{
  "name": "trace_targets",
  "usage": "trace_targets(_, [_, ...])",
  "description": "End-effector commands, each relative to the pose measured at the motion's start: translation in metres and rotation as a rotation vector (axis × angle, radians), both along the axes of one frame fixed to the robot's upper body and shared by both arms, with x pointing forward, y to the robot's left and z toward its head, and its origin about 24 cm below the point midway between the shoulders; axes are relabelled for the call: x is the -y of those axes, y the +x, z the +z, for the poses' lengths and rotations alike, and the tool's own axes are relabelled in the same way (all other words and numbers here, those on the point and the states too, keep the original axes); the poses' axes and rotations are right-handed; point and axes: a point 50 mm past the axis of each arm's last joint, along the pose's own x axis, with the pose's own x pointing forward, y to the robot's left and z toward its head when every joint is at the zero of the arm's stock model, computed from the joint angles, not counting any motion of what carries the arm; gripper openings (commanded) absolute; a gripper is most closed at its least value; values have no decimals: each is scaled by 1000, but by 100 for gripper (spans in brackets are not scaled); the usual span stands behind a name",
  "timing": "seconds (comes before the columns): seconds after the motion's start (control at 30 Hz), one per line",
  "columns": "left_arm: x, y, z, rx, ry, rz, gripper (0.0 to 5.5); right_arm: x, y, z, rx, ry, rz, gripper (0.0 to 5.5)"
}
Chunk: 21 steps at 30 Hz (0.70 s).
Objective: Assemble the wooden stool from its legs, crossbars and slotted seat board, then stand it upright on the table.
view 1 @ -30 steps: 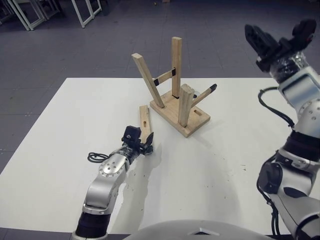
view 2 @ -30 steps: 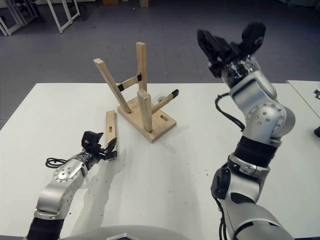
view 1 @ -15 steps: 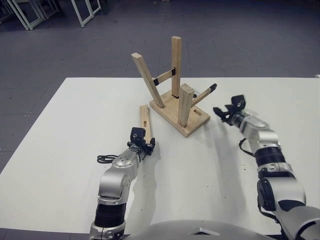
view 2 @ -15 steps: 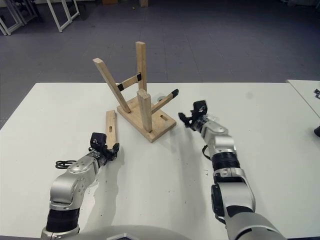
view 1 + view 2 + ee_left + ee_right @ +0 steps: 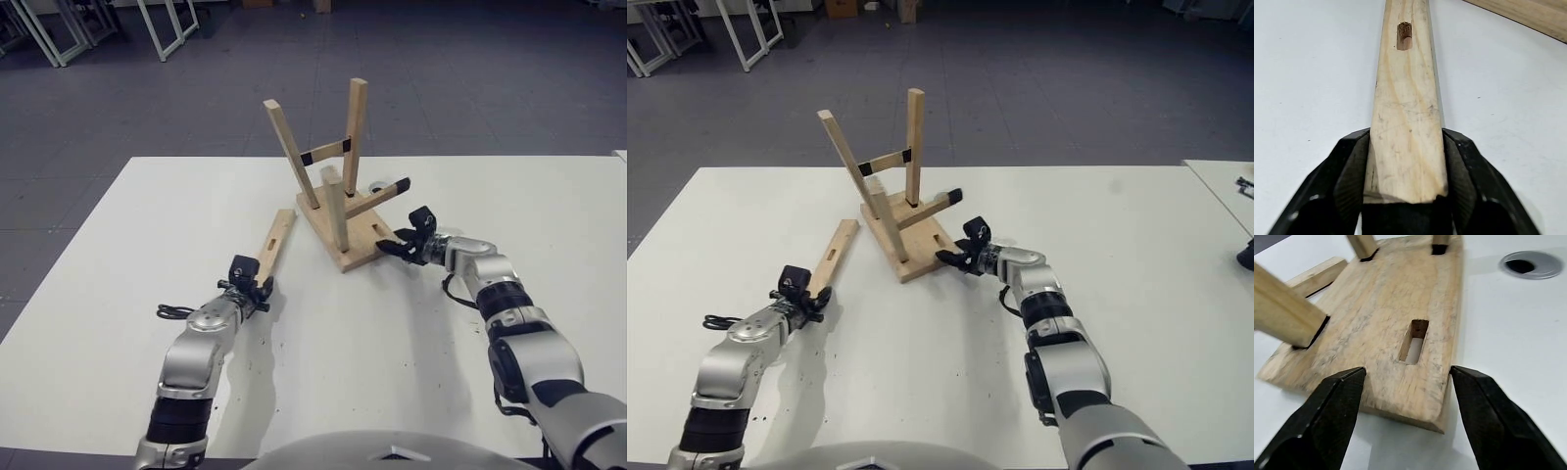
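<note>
Right end effector [image 5: 960, 245] lowered, open astride seat board [image 5: 1386, 308] edge; fourth leg [image 5: 1406, 112], clamped by left end effector [image 5: 247, 285], likely to be lifted and aligned with empty slot [image 5: 1414, 340].

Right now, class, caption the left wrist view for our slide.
Left end effector grips a loose stool leg on the table.

Light: was even and diffuse, falling from overhead. White flat counter [image 5: 118, 245]: was the brightest surface. Dark grey floor [image 5: 147, 98] beyond it: was dimmer. Shadows: were soft and faint; a thin one ran along the loose pale wooden leg [image 5: 1405, 112], a darker band lay under the near edge of the slotted wooden seat board [image 5: 1376, 318].
</note>
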Motion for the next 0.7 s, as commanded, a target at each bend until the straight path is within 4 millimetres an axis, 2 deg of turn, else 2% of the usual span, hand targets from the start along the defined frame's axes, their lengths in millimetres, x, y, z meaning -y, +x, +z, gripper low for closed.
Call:
trace_targets(0.03, [-25,0,-6,-29,-2,61,210,-9,-25,-15,-159,56,63,319])
trace_targets(0.17, [-38,22,20,156,-59,113,210,-22,-39,1,-159,133,123,319])
trace_targets(0.3, [-42,48,70,490,-193,147,209,-24,-49,37,-78,209,157,319])
trace_targets(0.4, [-38,62,114,714,-306,119,209,-12,-51,69,20,228,101,319])
trace_targets(0.47, [-29,66,147,835,-434,35,209,7,-53,99,94,258,49,319])
trace_targets(0.53, [-16,65,173,882,-583,-92,209,21,-58,120,135,281,26,319])
trace_targets(0.63, [15,53,203,813,-843,-403,209,36,-59,161,209,374,-2,319])
trace_targets(0.7, [32,39,212,725,-952,-597,209,37,-59,186,249,452,19,319])
